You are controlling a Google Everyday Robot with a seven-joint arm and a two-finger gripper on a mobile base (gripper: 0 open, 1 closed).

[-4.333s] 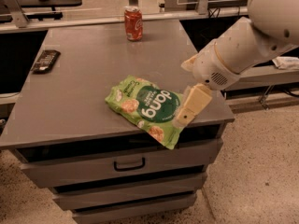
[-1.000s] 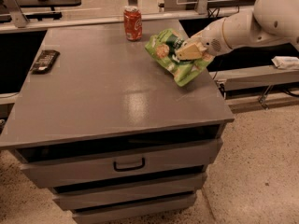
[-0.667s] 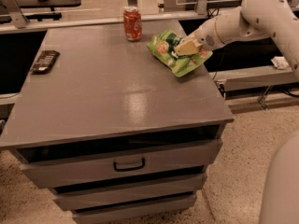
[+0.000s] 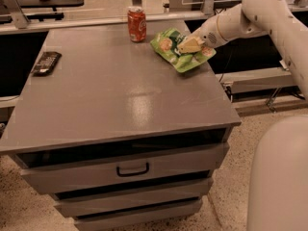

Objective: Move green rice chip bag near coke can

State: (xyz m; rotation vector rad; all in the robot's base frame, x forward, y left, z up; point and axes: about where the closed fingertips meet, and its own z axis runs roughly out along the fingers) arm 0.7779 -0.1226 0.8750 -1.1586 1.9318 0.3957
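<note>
The green rice chip bag (image 4: 179, 50) lies near the back right corner of the grey cabinet top (image 4: 120, 90), just right of the red coke can (image 4: 136, 24), which stands upright at the back edge. My gripper (image 4: 188, 45) reaches in from the right on a white arm and is shut on the bag, its tan fingers (image 4: 191, 44) across the bag's middle. The bag looks held low over or resting on the surface; I cannot tell which.
A black remote-like object (image 4: 45, 63) lies at the left edge of the top. The cabinet has drawers (image 4: 130, 170) below. Shelving and tables stand behind. Part of my white body (image 4: 281, 177) fills the lower right.
The bag and gripper moved well back and to the right, closer to the coke can. The bag stays in my grip.
</note>
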